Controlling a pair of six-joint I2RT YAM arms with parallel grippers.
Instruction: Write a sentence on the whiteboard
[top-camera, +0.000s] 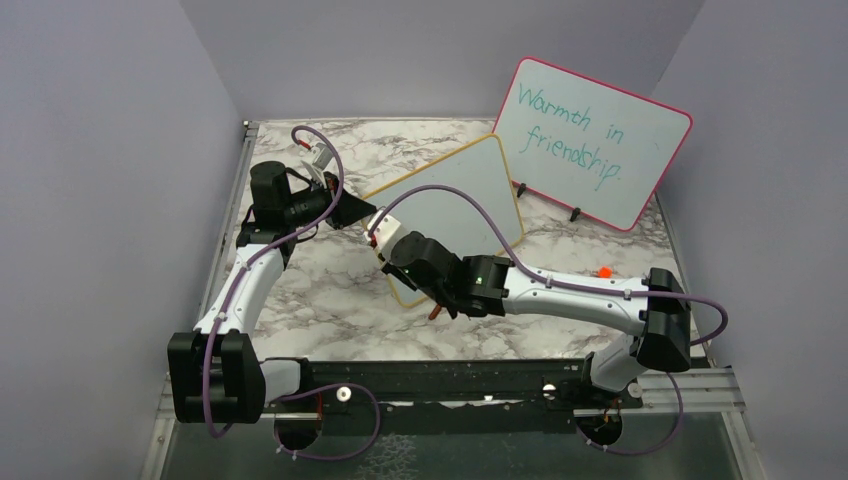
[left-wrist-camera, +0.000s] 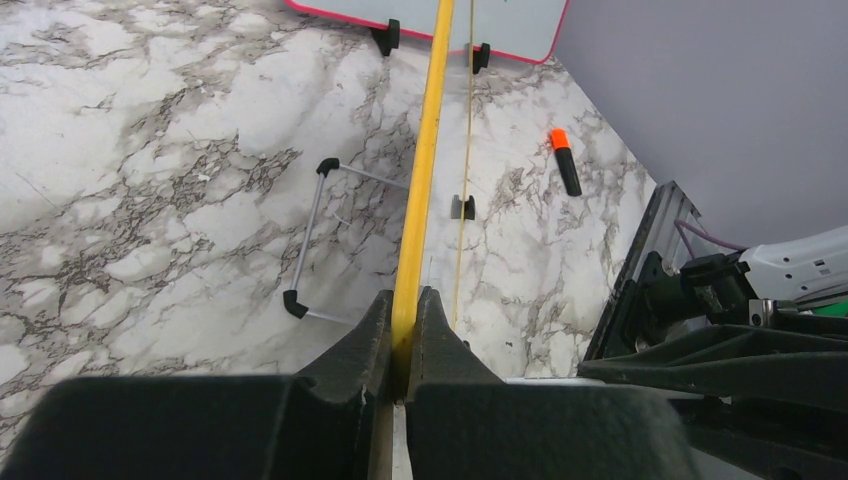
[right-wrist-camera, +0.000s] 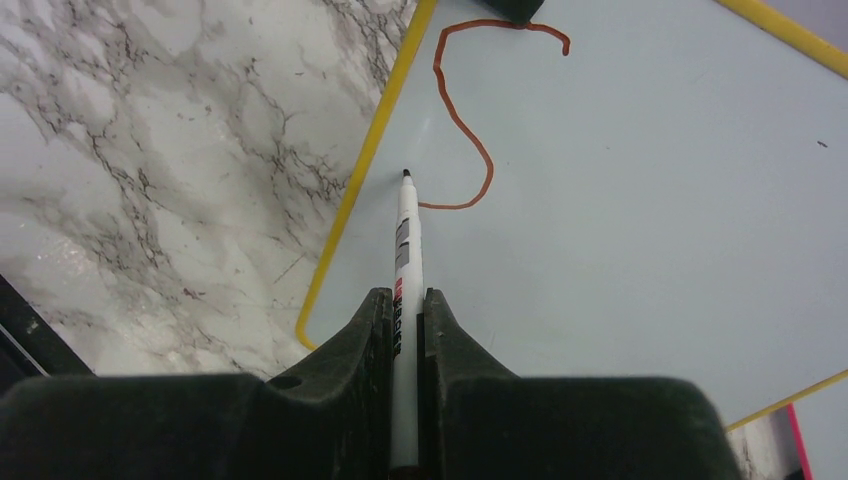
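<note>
Left hand (left-wrist-camera: 405, 325) is pressed onto the yellow edge of the whiteboard (top-camera: 455, 195), which is held tilted over the bench (top-camera: 330, 290) near its middle. A firm clamp is needed there, so the surface is not pushed away under the pen. Of the sentence, only one curling red-brown stroke (right-wrist-camera: 460, 130) is drawn, near the board's corner. Right hand (right-wrist-camera: 403, 300) is pinched on the marker (right-wrist-camera: 406, 225), whose tip lies just beside the stroke's lower end; contact cannot be judged. Light, even pressure is advised, with letters kept small and level across the blank area.
</note>
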